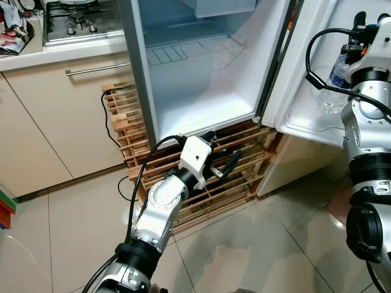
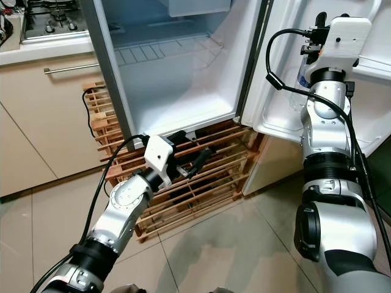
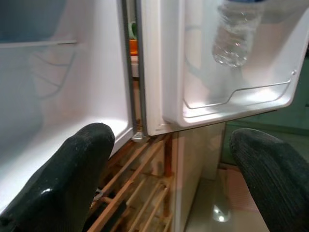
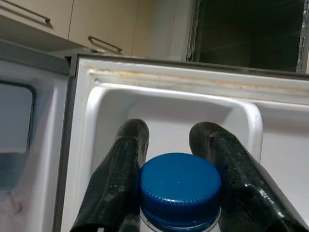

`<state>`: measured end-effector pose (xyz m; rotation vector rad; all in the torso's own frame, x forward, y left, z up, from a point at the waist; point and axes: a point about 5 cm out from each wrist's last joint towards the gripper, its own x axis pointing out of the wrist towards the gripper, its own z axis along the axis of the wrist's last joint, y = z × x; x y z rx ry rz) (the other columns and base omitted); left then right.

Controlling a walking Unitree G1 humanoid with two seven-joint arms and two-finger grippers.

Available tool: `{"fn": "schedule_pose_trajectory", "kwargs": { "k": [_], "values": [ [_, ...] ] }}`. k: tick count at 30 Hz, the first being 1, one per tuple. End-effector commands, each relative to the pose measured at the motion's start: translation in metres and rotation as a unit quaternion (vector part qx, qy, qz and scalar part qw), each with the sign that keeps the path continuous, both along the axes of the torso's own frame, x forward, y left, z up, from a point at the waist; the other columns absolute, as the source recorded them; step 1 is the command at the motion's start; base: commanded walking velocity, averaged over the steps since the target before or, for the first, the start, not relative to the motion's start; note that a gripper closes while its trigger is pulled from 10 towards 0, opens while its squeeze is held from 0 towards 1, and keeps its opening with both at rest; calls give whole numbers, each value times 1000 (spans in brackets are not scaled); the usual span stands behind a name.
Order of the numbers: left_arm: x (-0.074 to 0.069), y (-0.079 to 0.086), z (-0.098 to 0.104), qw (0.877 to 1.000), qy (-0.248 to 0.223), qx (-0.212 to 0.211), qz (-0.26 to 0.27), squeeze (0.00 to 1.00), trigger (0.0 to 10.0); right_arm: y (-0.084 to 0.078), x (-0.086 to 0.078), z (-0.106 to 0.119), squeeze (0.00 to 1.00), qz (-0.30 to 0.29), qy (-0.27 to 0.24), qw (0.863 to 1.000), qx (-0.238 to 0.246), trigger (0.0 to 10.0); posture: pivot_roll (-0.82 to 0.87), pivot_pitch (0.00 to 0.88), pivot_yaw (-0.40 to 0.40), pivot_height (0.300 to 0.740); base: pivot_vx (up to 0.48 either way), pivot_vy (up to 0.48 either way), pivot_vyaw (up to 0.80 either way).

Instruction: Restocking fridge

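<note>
Silver left arm reaches forward from the near edge of the left eye view, its left gripper held low in front of a wooden slatted rack on which the fridge stands, black fingers spread apart with nothing between them. Glossy pale floor tiles run underneath, catching reflections. Above the rack the fridge stands open, white interior bare apart from a wire shelf; to its left are beige cabinet fronts with a bar handle, a light worktop and a gas hob. A black cable hangs down the cabinet face beside the rack. Right eye view: the right arm is raised at the fridge door, its wrist housing up by the door shelf, and a clear water bottle hangs from its gripper just behind the wrist. Left wrist view: two black fingertips well apart, beyond them the door's lower corner, the rack slats and the bottle's base hanging free above the door's bottom ledge. Right wrist view: right gripper clamped on the bottle's blue cap, one finger on either side, touching it, the moulded white door lining behind, with wall cabinets visible above the door's top edge.
</note>
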<state>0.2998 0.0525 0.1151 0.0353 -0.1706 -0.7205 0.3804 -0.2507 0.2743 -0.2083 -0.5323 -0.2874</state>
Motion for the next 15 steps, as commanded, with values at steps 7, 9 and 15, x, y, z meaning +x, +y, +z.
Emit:
{"fn": "schedule_pose_trajectory", "kwargs": {
  "k": [7, 9, 15],
  "values": [
    [-16, 26, 5, 1000, -3, 21, 11, 0, 10000, -8, -3, 16, 0, 0, -43, 999, -16, 0, 76, 40, 29, 740, 0, 0, 0],
    [-19, 31, 5, 1000, -3, 27, 14, 0, 10000, -10, -4, 14, 0, -4, -44, 999, -15, 0, 84, 46, 40, 740, 0, 0, 0],
    [-23, 37, 6, 999, 13, 33, 20, 0, 10000, -17, -10, 7, 0, -17, -53, 998, -11, 0, 68, 56, 58, 740, 0, 0, 0]
  ]
}}
